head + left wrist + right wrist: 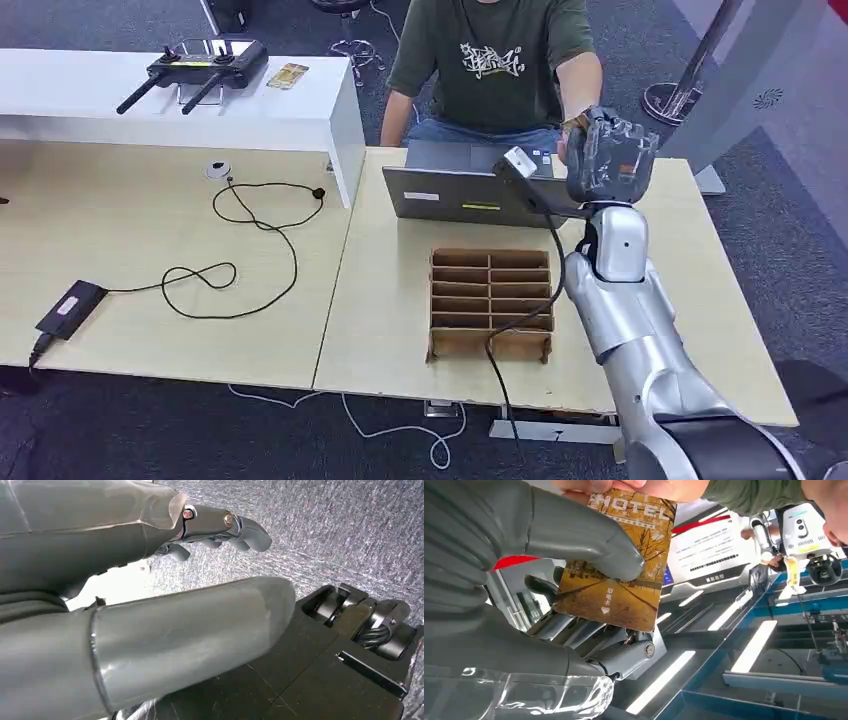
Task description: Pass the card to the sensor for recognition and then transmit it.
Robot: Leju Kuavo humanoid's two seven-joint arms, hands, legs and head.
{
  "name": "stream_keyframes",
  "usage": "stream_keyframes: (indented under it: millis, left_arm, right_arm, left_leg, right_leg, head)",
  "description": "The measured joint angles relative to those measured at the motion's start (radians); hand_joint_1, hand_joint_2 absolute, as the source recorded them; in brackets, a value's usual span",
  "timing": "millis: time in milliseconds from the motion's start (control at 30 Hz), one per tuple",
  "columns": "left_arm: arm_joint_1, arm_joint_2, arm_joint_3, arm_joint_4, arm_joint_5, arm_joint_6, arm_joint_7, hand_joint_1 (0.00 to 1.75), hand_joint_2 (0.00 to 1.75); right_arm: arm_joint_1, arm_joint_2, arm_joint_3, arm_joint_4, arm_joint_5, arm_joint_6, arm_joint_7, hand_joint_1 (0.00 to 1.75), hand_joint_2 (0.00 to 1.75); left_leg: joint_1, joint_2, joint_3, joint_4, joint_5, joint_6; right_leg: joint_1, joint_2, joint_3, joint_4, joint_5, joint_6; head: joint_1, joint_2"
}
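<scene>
My right hand (612,155) is raised over the far edge of the table, in front of a seated person (490,60). In the right wrist view its thumb (589,540) presses a golden hotel card (624,595) against the fingers behind it. The person's fingers (624,486) pinch the card's far edge at the same time. A small white sensor (517,160) on a black cable sits just left of my right hand, above the grey laptop (470,188). My left hand (150,620) hangs over grey carpet and holds nothing, its fingers apart.
A cardboard divider box (490,302) lies on the wooden table (380,300) below the laptop. A white shelf (150,100) at the far left carries a black controller (205,62) and another card (288,75). A power adapter (70,305) with a looping cable lies on the left.
</scene>
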Motion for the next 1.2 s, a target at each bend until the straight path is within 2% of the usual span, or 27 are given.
stream_keyframes:
  millis: [100, 167, 1200]
  left_arm:
    - [0.000, 0.000, 0.000, 0.000, 0.000, 0.000, 0.000, 0.00, 0.00]
    - [0.000, 0.000, 0.000, 0.000, 0.000, 0.000, 0.000, 0.00, 0.00]
    - [0.000, 0.000, 0.000, 0.000, -0.008, -0.009, 0.009, 0.00, 0.00]
  right_arm:
    - [0.000, 0.000, 0.000, 0.000, 0.000, 0.000, 0.000, 1.73, 1.75]
    - [0.000, 0.000, 0.000, 0.001, -0.002, 0.000, 0.000, 0.00, 1.75]
    - [-0.001, 0.003, 0.000, 0.017, -0.005, 0.000, -0.006, 0.00, 1.75]
  left_leg:
    - [0.000, 0.000, 0.000, 0.000, 0.000, 0.000]
    - [0.000, 0.000, 0.000, 0.000, 0.000, 0.000]
    - [0.000, 0.000, 0.000, 0.000, 0.000, 0.000]
  right_leg:
    - [0.000, 0.000, 0.000, 0.000, 0.000, 0.000]
    - [0.000, 0.000, 0.000, 0.000, 0.000, 0.000]
    - [0.000, 0.000, 0.000, 0.000, 0.000, 0.000]
  head:
    - [0.000, 0.000]
    - [0.000, 0.000]
    - [0.000, 0.000]
